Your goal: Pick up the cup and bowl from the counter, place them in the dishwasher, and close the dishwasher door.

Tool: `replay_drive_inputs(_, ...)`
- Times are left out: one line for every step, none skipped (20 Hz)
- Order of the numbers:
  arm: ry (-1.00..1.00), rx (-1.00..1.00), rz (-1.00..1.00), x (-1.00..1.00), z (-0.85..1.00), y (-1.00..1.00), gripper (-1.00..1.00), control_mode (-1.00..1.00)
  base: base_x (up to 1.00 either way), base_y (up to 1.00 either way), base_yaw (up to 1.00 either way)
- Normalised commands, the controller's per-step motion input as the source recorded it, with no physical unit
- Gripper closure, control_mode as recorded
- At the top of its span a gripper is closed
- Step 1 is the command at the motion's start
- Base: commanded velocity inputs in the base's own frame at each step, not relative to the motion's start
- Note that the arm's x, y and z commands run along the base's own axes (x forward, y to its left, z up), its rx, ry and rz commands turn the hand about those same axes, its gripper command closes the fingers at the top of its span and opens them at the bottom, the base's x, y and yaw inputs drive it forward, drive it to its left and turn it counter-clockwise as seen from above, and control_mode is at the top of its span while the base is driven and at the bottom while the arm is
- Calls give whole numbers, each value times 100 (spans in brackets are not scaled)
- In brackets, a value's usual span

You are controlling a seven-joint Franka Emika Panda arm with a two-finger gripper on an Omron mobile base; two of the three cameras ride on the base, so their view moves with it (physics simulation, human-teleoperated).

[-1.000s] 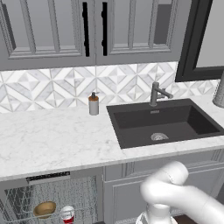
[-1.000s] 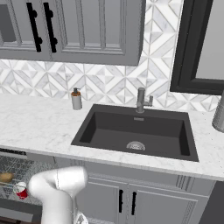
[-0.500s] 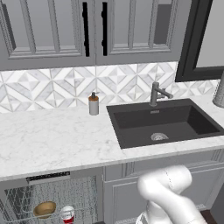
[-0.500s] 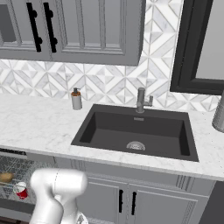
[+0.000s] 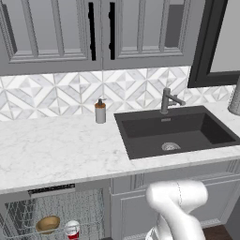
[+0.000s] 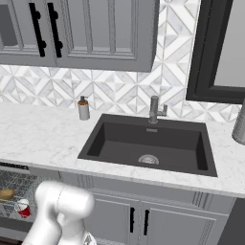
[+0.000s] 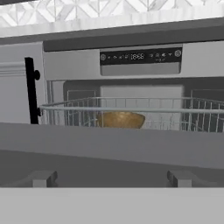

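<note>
Both base views look down across the sink [image 5: 176, 133] — the hand view faces the dishwasher [image 7: 140, 57], close.

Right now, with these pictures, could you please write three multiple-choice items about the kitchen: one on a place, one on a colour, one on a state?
1. Where is the bowl?
A. on the counter
B. in the dishwasher rack
C. in the sink

2. What colour is the cup outside?
A. red
B. blue
C. green

3. How does the dishwasher stand?
A. shut
B. open, with the rack showing
C. open, with no rack

Answers:
1 B: the left base view shows the bowl in the wire rack, below the counter.
2 A: its body is red under a white rim, beside the bowl.
3 B: the hand view looks straight into the rack, below the control strip.
</note>
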Motion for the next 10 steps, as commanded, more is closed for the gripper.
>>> replay_drive_inputs(0, -7, -8, 13, -51, 57, -100, -100, 0, 0, 0)
replay_drive_inputs(0, -9, -10, 17, -66, 41, -100, -100, 0, 0, 0)
replay_drive_inputs(0, -11, -12, 19, -68, 31, -100, -100, 0, 0, 0)
replay_drive_inputs(0, -10, -13, 19, -64, 19, -100, -100, 0, 0, 0)
replay_drive_inputs(0, -9, -13, 21, -60, 10, -100, -100, 0, 0, 0)
replay_drive_inputs(0, -9, -14, 21, -51, 3, -100, -100, 0, 0, 0)
replay_drive_inputs(-1, -8, -14, 19, -37, 3, -100, -100, 0, 0, 0)
replay_drive_inputs(-3, -7, -16, 14, -31, 0, -100, -100, 0, 0, 0)
replay_drive_inputs(-2, -6, -18, 18, -31, 0, -100, -100, 0, 0, 0)
replay_drive_inputs(-2, -5, -19, 21, -27, 0, -100, -100, 0, 0, 0)
